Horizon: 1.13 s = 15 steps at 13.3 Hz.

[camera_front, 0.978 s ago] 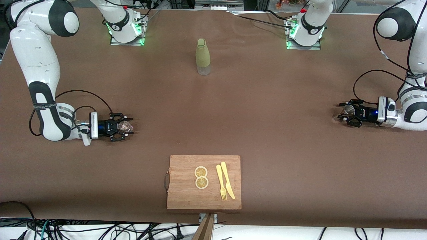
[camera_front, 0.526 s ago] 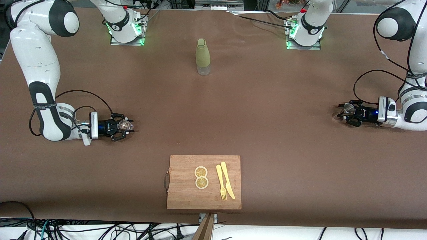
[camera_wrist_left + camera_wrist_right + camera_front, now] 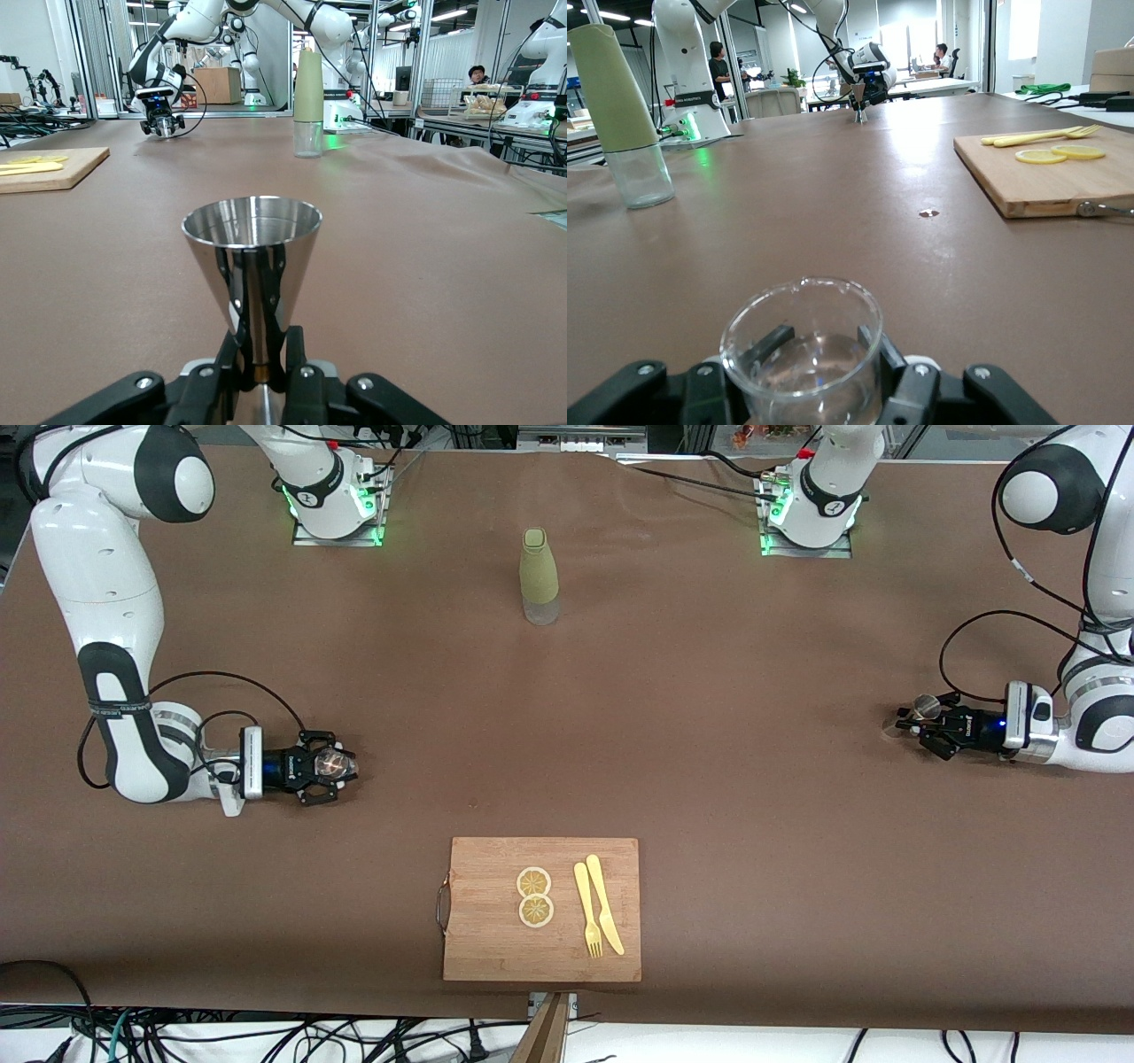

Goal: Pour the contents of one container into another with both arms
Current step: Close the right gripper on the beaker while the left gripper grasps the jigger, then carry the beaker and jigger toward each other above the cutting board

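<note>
A clear glass cup (image 3: 334, 762) stands near the right arm's end of the table. My right gripper (image 3: 330, 765) is shut on it, a finger on each side of the cup (image 3: 802, 341). Whether the cup holds liquid is unclear. Near the left arm's end, a steel cone-shaped measuring cup (image 3: 927, 708) stands upright. My left gripper (image 3: 923, 723) is shut on the narrow waist of this measuring cup (image 3: 252, 252), whose open mouth faces up and looks empty.
A green bottle with a clear base (image 3: 539, 576) stands mid-table near the arm bases. Close to the front camera lies a wooden cutting board (image 3: 487, 939) with two lemon slices (image 3: 534, 882), a yellow fork (image 3: 585, 911) and a knife (image 3: 606, 908).
Both grippers' fingers have closed in, the right on the glass cup, the left on the steel measuring cup. The left gripper and its cup have barely moved.
</note>
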### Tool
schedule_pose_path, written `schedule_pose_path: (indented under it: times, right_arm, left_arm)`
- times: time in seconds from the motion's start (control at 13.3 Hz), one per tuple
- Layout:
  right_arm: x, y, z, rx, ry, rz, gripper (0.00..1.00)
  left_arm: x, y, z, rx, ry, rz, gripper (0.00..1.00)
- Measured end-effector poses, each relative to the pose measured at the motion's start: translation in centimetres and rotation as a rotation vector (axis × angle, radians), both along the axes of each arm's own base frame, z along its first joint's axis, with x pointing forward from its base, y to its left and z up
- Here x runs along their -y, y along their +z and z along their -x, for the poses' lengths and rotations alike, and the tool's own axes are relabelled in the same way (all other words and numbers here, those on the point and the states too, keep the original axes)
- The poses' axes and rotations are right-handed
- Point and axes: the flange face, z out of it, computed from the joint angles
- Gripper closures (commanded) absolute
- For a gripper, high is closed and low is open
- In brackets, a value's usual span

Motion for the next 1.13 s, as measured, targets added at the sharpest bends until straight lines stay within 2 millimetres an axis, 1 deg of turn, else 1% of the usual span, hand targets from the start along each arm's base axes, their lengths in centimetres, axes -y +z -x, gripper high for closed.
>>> schedule_pose_path:
  times: [0.3,0.38,0.68,0.83,0.98,1.13]
  right_arm:
    - [-1.3,0.9,-1.2,0.004,-0.005,-0.006,0.62]
    - [-1.7,1.1,-1.4,0.008,-0.006,-0.005,0.65]
    - [-2.3,1.4,-2.2,0.021,-0.013,0.008,0.7]
    - [-2.9,1.4,-2.4,0.02,-0.021,0.016,0.7]
    - [-4.1,1.6,-2.8,0.002,-0.032,0.022,0.7]
    - [-5.5,2.0,-3.5,-0.004,-0.048,0.033,0.7]
  left_arm:
    - [0.0,0.2,-0.2,0.007,0.006,0.003,1.0]
    - [-0.1,0.6,-0.4,0.012,0.004,0.003,1.0]
    - [-0.3,2.3,-1.5,0.038,-0.011,0.003,1.0]
    - [0.3,2.8,-2.2,0.047,-0.003,0.016,1.0]
    - [1.3,3.6,-3.4,0.049,0.004,0.023,1.0]
    - [3.0,4.8,-5.2,0.031,0.003,0.021,1.0]
